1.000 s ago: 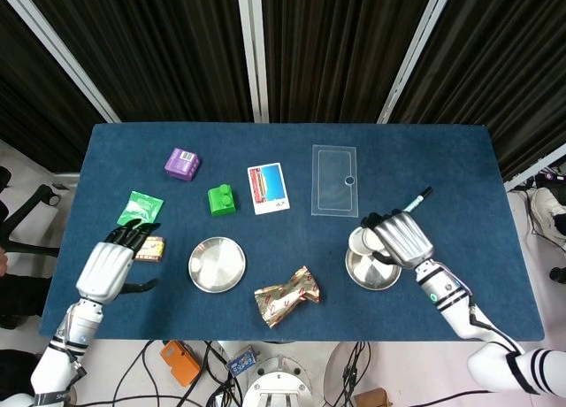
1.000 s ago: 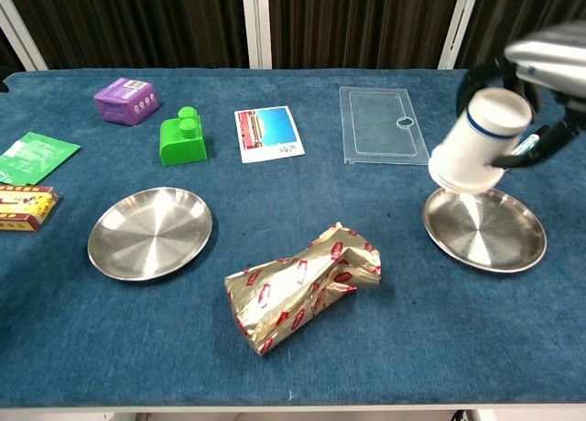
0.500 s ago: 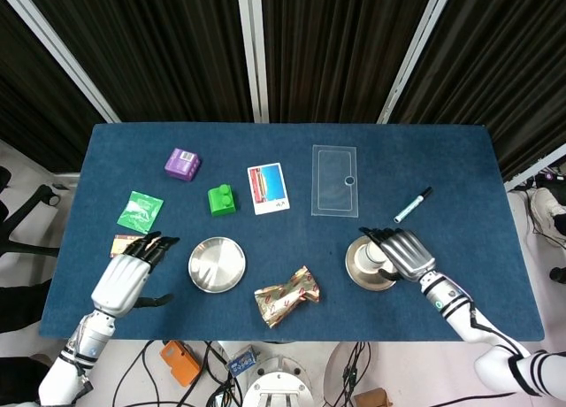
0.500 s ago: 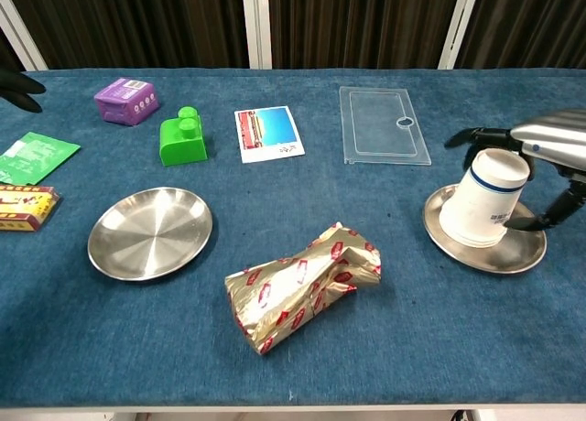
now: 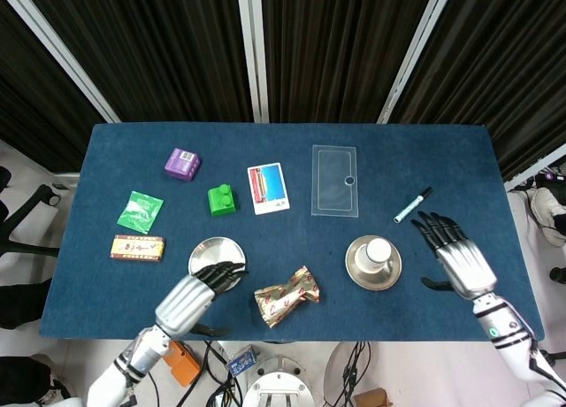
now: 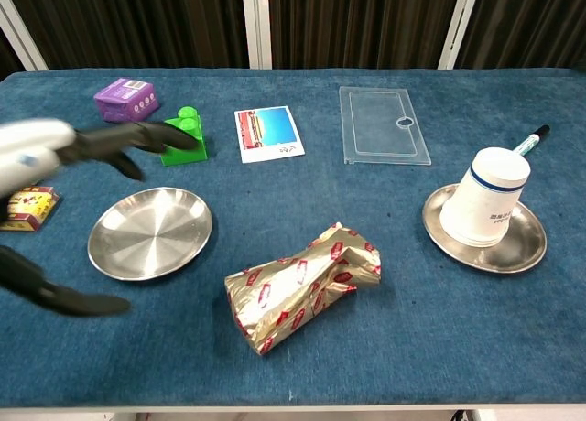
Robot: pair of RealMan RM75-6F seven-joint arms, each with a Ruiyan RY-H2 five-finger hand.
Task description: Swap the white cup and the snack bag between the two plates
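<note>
Right hand (image 5: 460, 264) lets go, fingers spread, pulled off the cup (image 5: 378, 250) now upside down on its plate (image 5: 357, 270); left hand (image 5: 187, 299), open, swings toward the bag (image 5: 286, 295).

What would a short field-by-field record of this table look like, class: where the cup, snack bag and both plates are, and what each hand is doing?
white cup: upside down on the right plate
snack bag: lying on the blue table, between the plates, on neither
left plate: empty
left hand: holds nothing, fingers apart, fingertips over the left plate's right edge
right hand: holds nothing, fingers spread, right of the cup, apart from it
task state: cup placed, bag not yet on a plate
</note>
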